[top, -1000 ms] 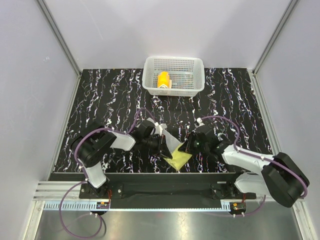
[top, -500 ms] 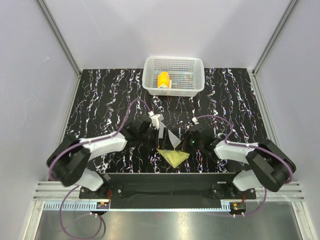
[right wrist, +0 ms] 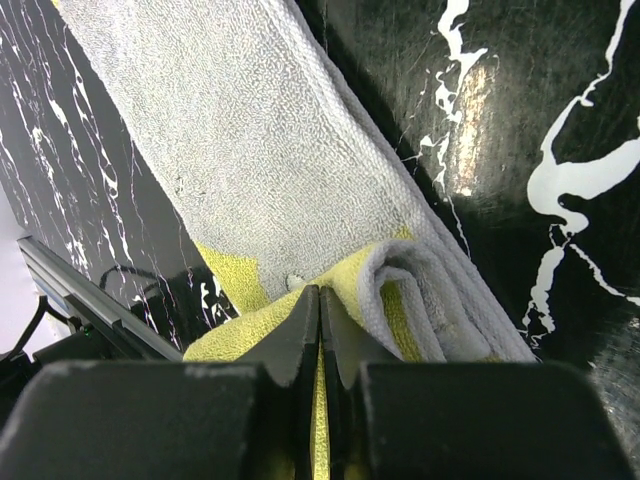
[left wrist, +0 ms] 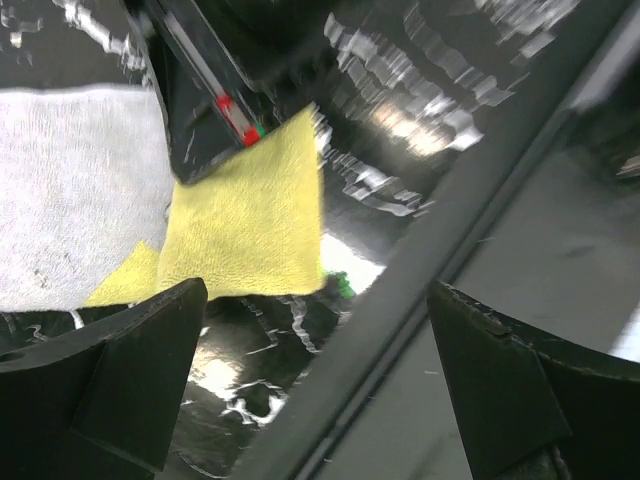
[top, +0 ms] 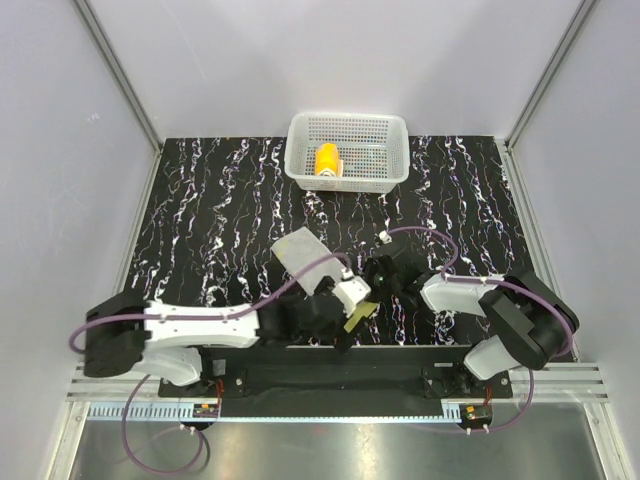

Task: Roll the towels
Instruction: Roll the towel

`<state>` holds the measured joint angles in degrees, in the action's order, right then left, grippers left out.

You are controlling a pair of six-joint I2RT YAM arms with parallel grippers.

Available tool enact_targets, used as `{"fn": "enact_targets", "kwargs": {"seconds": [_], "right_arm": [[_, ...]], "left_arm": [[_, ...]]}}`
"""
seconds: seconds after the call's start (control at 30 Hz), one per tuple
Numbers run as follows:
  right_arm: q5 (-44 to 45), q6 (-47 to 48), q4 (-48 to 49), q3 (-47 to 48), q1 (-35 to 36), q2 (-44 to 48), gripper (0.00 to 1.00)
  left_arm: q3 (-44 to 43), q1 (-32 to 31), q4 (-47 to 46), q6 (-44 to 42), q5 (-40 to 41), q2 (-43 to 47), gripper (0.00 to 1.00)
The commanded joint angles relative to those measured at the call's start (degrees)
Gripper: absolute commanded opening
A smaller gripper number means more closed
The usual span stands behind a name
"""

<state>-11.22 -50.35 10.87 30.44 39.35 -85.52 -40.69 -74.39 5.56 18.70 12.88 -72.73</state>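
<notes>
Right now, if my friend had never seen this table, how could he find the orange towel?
Look at the black marbled table and find the white basket at its far edge. Inside it, toward the left, sits the orange towel. It is bright orange and bundled small, while the other towel is grey and yellow and lies spread out nearer the front.

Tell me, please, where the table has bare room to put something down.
Bare: the table left of the basket down to the left arm, and right of the basket. Crowded: near centre, around left gripper, right gripper and grey towel.
</notes>
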Motion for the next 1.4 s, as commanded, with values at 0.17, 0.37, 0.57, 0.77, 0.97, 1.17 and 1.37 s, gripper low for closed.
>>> {"fn": "enact_targets", "kwargs": {"seconds": [0.17,0.37,0.57,0.77,0.97,1.17,1.37], "right_arm": [[0.0,-0.4,-0.8,1.0,-0.1,-0.4,0.05],[-0.5,-0.1,-0.8,0.9,-0.1,-0.7,0.05],[-0.6,-0.1,-0.8,0.9,-0.2,-1.2,0.05],[-0.7,0.0,-0.9,0.9,-0.1,-1.3,0.05],[-1.2,0.0,-0.8,1.1,-0.1,-1.8,0.04],[-1.5,0.0,-1.8,1.4,-0.2,-0.6,0.05],[-1.8,0.9,-6.2,3.4,-0.2,1.1,0.06]], "left_arm": [[-7.7,-5.2,0.3,-4.0,13.6,-15.7,0.99],[-11.2,-5.7,2.3,-3.6,15.3,-21.4,0.81],[-14.4,-5.9,6.5,-3.1,16.3,-26.5,0.52],[-15.8,-6.0,12.5,-1.6,18.4,-28.4,0.51],[-14.9,-6.0,14.4,-0.6,19.2,-28.4,0.47],[-13.1,-5.9,12.8,-1.2,17.4,-25.5,0.00],[-12.6,-3.7,12.1,-2.2,7.7,-23.0,0.00]]}}
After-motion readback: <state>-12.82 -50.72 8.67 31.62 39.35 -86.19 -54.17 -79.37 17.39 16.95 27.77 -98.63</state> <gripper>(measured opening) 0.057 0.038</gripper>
